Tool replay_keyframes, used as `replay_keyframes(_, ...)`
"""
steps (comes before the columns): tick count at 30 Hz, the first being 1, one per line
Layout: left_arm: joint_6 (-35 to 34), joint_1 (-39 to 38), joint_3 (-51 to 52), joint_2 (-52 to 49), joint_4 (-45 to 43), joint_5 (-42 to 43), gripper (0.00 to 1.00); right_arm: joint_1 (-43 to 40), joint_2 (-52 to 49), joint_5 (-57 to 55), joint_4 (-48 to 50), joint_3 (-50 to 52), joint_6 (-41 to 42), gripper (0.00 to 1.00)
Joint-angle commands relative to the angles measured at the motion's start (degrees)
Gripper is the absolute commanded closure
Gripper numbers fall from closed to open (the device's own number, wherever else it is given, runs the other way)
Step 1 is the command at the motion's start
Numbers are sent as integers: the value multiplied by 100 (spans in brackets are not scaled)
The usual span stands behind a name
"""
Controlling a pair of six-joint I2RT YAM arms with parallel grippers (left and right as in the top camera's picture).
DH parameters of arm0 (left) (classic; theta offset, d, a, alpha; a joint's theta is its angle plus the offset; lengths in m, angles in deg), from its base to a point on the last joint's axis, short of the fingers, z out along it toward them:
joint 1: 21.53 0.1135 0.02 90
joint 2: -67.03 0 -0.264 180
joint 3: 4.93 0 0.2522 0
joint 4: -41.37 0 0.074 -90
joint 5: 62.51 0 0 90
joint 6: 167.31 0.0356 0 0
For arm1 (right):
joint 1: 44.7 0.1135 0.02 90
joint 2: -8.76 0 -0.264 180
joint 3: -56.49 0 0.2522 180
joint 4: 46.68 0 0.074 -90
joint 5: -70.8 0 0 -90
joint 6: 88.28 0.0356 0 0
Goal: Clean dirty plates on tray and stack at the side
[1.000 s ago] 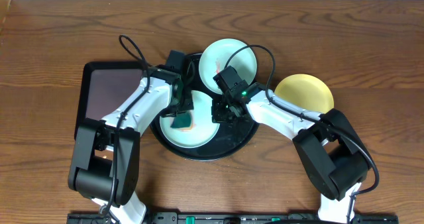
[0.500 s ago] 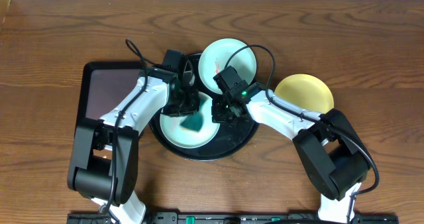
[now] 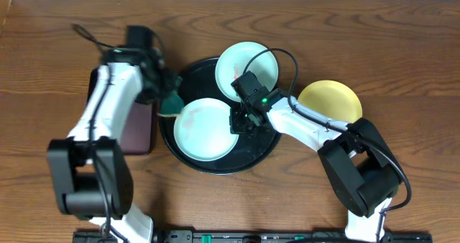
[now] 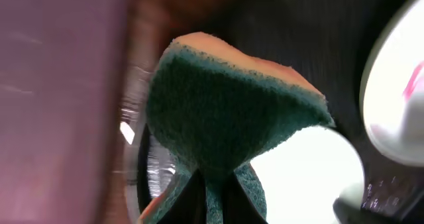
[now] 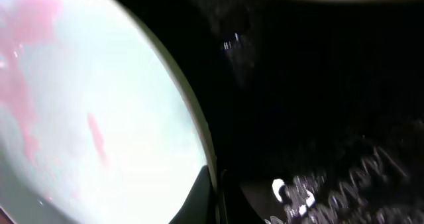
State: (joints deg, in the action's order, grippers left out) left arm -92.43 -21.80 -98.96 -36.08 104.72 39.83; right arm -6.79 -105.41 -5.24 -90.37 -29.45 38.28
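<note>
Just to the right of our left claw, which is clamped on the green sponge, the red-smeared pale plate lies flat in the black tray. Our right claw pinches its opposite rim, while the left arm is moving the sponge away.

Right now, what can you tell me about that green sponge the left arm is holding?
The sponge is a dark green scouring pad backed by orange-yellow foam, which shows along its edge. It looks soft and is bent into a curve where the left pincer pinches it. In the overhead view it hangs over the left rim of the black tray, just beside the nearer pale plate. Whether it touches either, I cannot tell.
</note>
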Motion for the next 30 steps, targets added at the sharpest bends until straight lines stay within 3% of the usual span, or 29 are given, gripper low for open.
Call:
replay_keyframes(1, 136, 402, -247, 514, 210, -212, 93, 20, 164, -118, -315, -317, -551, 99)
replay_keyframes(7, 310, 846, -247, 699, 398, -214, 92, 273, 990, -1447, -713, -407, -1043, 99)
replay_keyframes(15, 310, 986, -229, 691, 415, -216, 93, 1320, 2358, -5040, -835, -407, -1915, 99)
replay_keyframes(25, 310, 986, -229, 691, 415, -219, 93, 2446, 2503, -8142, -282, -407, -3438, 99)
replay_keyframes(30, 310, 986, -229, 691, 415, -262, 92, 2649, 2503, -8732, 155, -407, -3884, 99)
